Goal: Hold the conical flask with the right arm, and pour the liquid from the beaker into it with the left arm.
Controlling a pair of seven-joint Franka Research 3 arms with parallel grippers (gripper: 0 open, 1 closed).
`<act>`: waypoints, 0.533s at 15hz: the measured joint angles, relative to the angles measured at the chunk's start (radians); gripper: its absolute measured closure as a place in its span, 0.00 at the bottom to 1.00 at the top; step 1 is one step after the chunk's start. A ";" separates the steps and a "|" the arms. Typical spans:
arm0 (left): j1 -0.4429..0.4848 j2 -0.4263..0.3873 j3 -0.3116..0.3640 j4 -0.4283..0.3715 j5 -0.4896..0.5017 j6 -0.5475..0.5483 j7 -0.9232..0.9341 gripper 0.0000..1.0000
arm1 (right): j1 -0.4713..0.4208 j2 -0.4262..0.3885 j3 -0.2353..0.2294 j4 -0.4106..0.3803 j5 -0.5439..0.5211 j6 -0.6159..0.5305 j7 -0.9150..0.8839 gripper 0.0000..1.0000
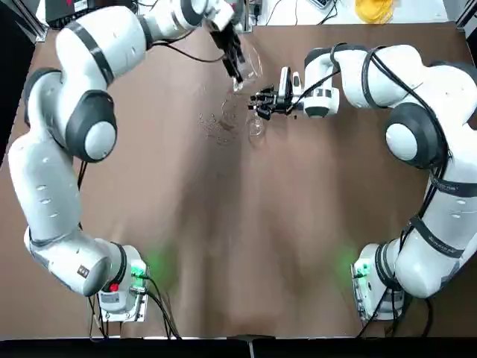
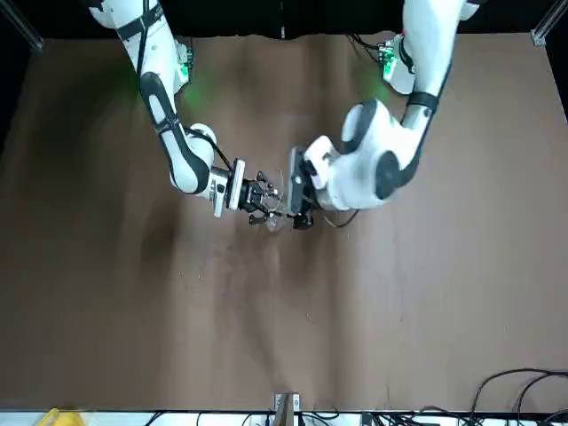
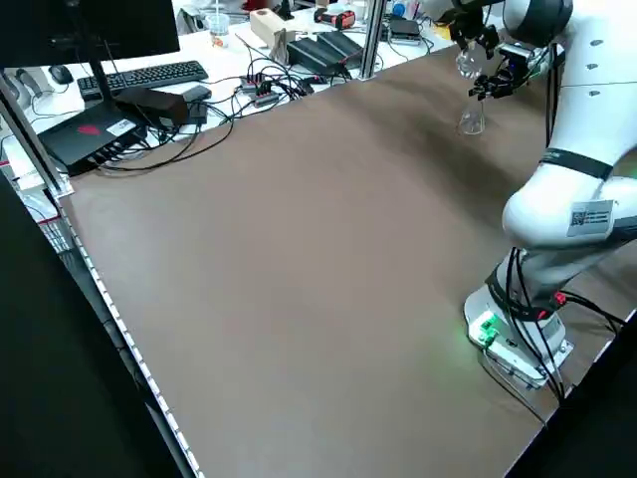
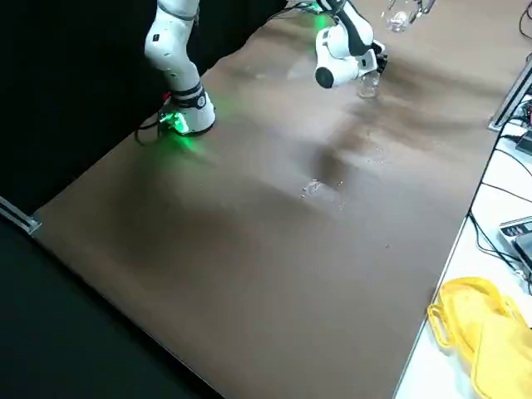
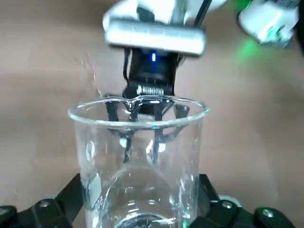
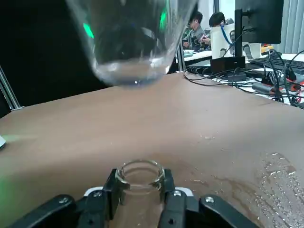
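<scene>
The conical flask (image 6: 139, 176) is held above the table, and my right gripper (image 6: 140, 195) is shut on its neck. In the top view the flask (image 1: 256, 127) shows faintly by the right gripper (image 1: 259, 103). My left gripper (image 1: 237, 68) is shut on the clear beaker (image 1: 250, 60), which hangs tilted above and just behind the flask. The beaker (image 5: 137, 156) points its lip toward the right gripper in the left wrist view. From the right wrist view the beaker's base (image 6: 129, 42) hangs over the flask mouth. In the left side view the beaker (image 3: 468, 62) is above the flask (image 3: 471, 119).
Spilled droplets (image 1: 216, 128) wet the brown table (image 1: 246, 246) left of the flask, and the wet patch (image 6: 280, 175) shows in the right wrist view. A yellow object (image 4: 474, 332) lies off the table edge. Cables, a keyboard and people are beyond the far edge.
</scene>
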 joint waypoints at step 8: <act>0.491 -0.006 -0.233 -0.058 -0.315 -0.132 0.429 0.02 | -0.093 0.000 -0.020 0.000 0.004 -0.002 -0.002 0.61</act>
